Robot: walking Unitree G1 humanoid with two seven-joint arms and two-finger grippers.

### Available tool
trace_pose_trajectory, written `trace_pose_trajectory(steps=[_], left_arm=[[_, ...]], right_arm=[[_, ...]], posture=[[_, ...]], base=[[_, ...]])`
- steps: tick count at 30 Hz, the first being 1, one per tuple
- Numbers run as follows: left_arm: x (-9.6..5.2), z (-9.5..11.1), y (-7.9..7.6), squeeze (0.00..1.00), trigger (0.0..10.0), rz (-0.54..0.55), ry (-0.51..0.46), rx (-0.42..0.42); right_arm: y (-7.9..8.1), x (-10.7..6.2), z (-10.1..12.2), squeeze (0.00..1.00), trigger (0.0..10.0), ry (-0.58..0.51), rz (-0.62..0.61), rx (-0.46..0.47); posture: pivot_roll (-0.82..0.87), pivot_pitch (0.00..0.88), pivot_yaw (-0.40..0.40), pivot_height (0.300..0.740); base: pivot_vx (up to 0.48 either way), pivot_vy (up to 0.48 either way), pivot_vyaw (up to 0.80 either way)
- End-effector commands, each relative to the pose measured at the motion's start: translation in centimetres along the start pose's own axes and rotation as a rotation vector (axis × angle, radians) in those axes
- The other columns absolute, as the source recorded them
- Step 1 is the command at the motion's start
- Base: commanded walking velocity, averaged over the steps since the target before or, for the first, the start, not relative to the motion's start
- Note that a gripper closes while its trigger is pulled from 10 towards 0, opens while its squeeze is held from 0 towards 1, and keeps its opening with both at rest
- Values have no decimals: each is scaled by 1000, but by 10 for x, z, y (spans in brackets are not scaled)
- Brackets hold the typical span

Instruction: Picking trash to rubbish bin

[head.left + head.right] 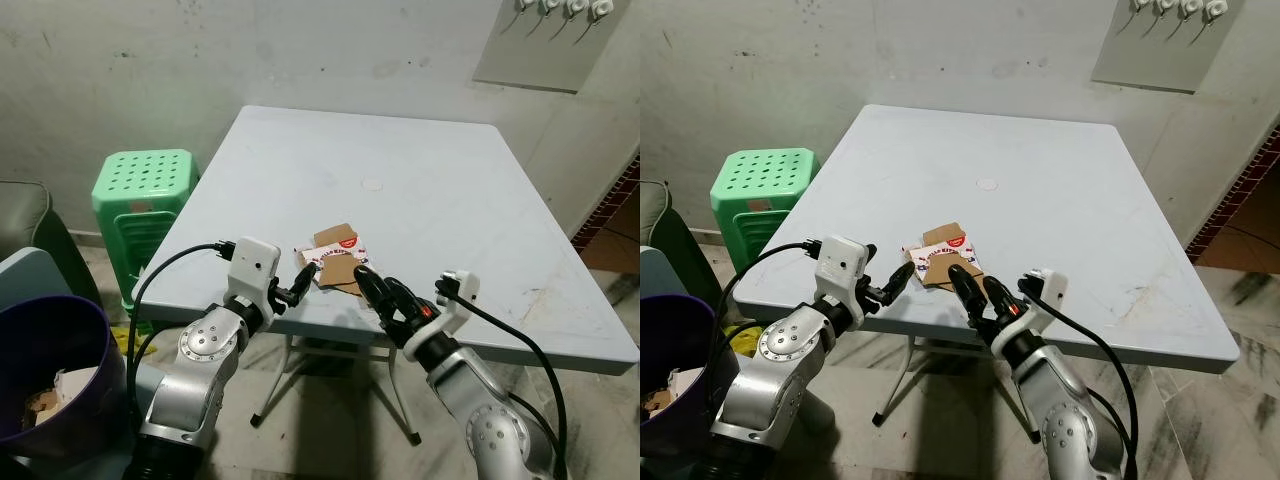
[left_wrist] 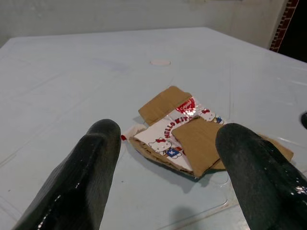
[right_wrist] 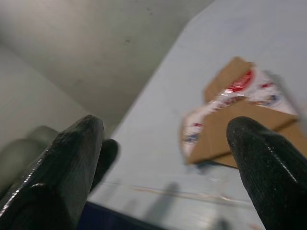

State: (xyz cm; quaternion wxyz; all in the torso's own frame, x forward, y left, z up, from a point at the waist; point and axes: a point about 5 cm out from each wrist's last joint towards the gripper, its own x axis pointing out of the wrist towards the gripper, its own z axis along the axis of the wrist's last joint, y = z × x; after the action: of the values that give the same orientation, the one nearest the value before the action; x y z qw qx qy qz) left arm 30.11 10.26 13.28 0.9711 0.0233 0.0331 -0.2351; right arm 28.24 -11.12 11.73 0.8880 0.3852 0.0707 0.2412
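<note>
Bare concrete walls close in a pale blue table [image 1: 420,200] standing on a marbled floor, with a green stool [image 1: 143,200] beside its left edge and a purple bin [image 1: 40,360], already holding some scraps, low at the robot's left. On the table, close to the near edge, lies the trash: a flattened carton [image 1: 338,260], brown card with a white printed face, folded flaps lying loosely over each other. Both arms are raised to the table edge. The left gripper [image 1: 300,282] is at the carton's left end, its fingers [image 2: 86,167] spread wide with nothing between them, and its wrist view looks straight over the carton. The right gripper [image 1: 385,293] is at the carton's near right corner, its fingers [image 3: 259,158] also parted and empty; the carton lies just beyond them, untouched as far as can be seen. The step in hand looks like the approach before the pinch. Because the card lies flat, a top-down pinch would likely slide off; a better grasp would probably take a raised flap or the near edge, one finger slipped beneath and the other pressing on top. The glossy printed face may be slippery, so closing on the brown flap seems safer. One gripper could steady the card while the other lifts, and the left arm is on the bin's side for the carry.
</note>
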Motion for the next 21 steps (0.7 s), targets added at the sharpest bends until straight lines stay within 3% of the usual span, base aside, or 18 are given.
trace_pose_trajectory(steps=[1, 9, 21], left_arm=[[1, 7, 0, 0, 10000, 6, -19, 0], [-1, 11, 1, 0, 10000, 16, -31, -5], [-6, 13, -4, 0, 10000, 16, -37, -11]], right_arm=[[-2, 1, 0, 0, 10000, 9, 12, 36], [-22, 6, -7, 0, 10000, 28, -71, 12], [-54, 21, 9, 0, 10000, -11, -284, -287]], posture=[[-22, 0, -68, 740], [-16, 0, -70, 740], [1, 0, -79, 740]], base=[[0, 0, 0], [0, 0, 0], [0, 0, 0]])
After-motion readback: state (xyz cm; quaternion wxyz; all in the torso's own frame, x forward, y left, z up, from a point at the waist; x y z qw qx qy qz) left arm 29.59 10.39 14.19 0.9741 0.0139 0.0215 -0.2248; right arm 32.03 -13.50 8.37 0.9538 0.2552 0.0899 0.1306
